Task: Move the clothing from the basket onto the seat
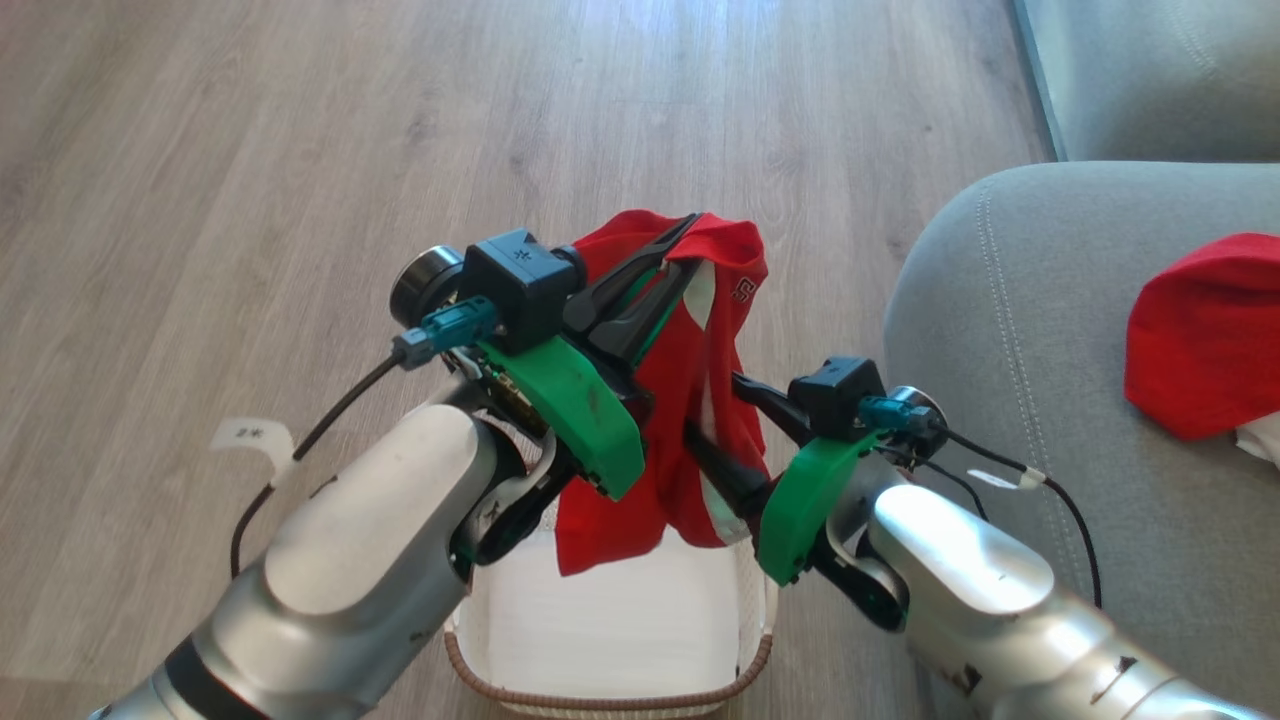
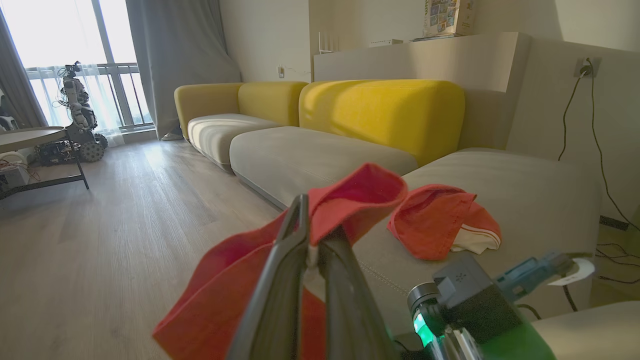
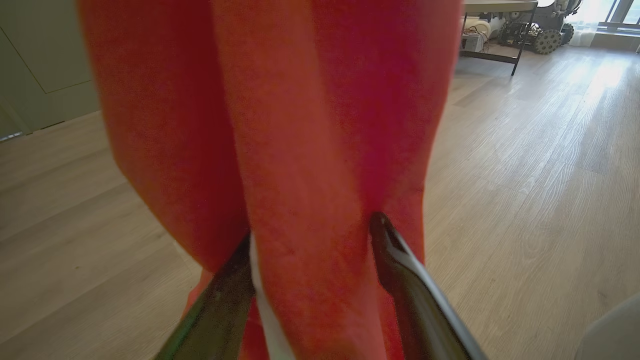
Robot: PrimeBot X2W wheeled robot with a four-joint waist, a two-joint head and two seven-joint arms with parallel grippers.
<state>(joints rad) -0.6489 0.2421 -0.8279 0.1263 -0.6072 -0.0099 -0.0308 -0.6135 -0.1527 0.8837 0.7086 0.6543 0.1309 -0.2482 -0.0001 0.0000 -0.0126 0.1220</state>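
Observation:
A red garment with white trim (image 1: pixel 700 400) hangs above the cream basket (image 1: pixel 610 703), whose white inside shows under it. My left gripper (image 1: pixel 690 245) is shut on the garment's top fold, and in the left wrist view the cloth (image 2: pixel 360 192) drapes over that gripper (image 2: pixel 310 215). My right gripper (image 1: pixel 712 412) reaches in from the right, open. Its two fingers (image 3: pixel 385 240) stand wide on either side of the hanging cloth (image 3: pixel 310 125). Another red piece of clothing with a white edge (image 1: pixel 1210 330) (image 2: pixel 440 225) lies on the grey seat (image 1: pixel 1020 330) (image 2: pixel 525 200).
Wood floor (image 1: pixel 300 150) stretches ahead and to the left, with a white paper tag (image 1: pixel 250 437) on my left arm's cable above it. A second grey cushion (image 1: pixel 1150 70) sits beyond the seat. Yellow sofa backs (image 2: pixel 390 110), a low table (image 2: pixel 30 137) and a wheeled machine (image 2: pixel 75 130) stand farther off.

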